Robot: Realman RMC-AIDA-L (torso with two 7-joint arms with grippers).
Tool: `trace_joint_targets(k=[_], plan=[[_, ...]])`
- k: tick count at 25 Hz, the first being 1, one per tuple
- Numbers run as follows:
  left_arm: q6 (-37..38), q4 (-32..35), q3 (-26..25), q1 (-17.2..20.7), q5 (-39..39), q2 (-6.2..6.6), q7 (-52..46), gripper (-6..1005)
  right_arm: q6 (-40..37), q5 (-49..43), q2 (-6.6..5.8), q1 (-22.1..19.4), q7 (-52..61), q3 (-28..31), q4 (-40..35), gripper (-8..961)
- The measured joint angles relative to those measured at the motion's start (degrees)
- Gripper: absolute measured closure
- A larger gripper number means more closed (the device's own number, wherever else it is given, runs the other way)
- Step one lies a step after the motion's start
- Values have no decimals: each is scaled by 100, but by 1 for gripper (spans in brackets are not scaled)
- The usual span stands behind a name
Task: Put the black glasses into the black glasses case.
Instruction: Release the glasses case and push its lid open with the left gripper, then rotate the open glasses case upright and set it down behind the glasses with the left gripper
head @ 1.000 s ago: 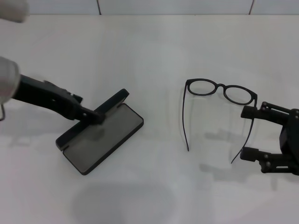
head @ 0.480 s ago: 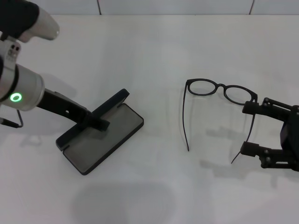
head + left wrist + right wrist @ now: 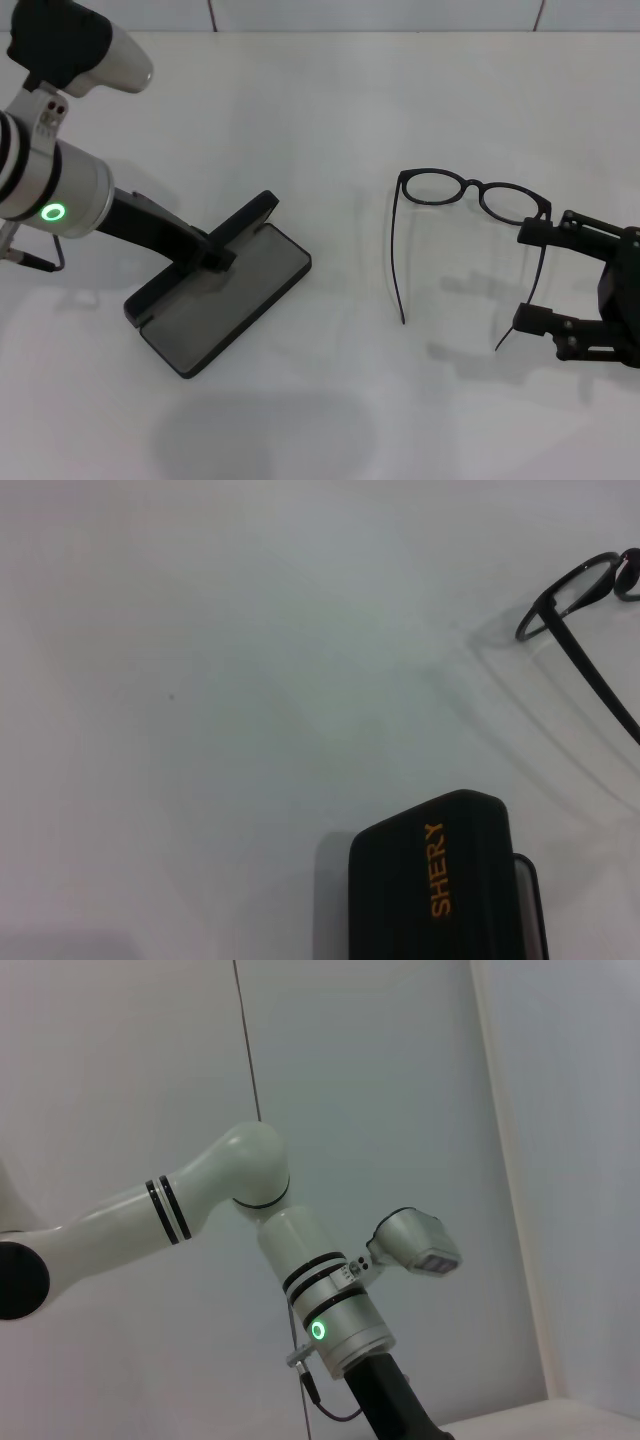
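Observation:
The black glasses [image 3: 473, 186] lie unfolded on the white table at the right, temple arms pointing toward me; they also show in the left wrist view [image 3: 590, 675]. The black glasses case [image 3: 225, 300] lies open at the left, grey lining up, lid [image 3: 245, 220] raised. My left gripper [image 3: 210, 255] is closing on the lid's edge. The lid's outer face with gold lettering shows in the left wrist view [image 3: 430, 880]. My right gripper [image 3: 520, 280] is open, its fingers high above the glasses' right temple arm, not touching it.
The white table [image 3: 320, 100] runs to a wall at the back. The right wrist view shows only my left arm [image 3: 330, 1320] against the wall.
My left arm has moved down over the case, and the case has shifted slightly right. The right gripper and the glasses have stayed put.

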Motion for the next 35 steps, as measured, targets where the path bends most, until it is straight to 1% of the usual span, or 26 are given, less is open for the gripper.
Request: trace_joint_targets(k=[6,12,17,28,32,35], plan=[[-44,97,3,6,-31,-5,18,570,0,20,-15,-5,-12,0,30,105],[-116,351,-4,71,-55,-7,40,697,0,78,-17,-13,-68,0,83,107],[-239,351,-1,56,-57,-3,68,803,0,152,-17,-14,-82,0,101,108],[-347,369,-21,-20,-127,1,224,796,-1,224,-17,-27,-112,0,110,111],[-698,315,4,-157,-267,0,731,793,2,317,-17,-31,-166,3,125,112],[-916,294,20,-195,-601,-3,1330,791,9,457,-19,-46,-254,117,257,113]])
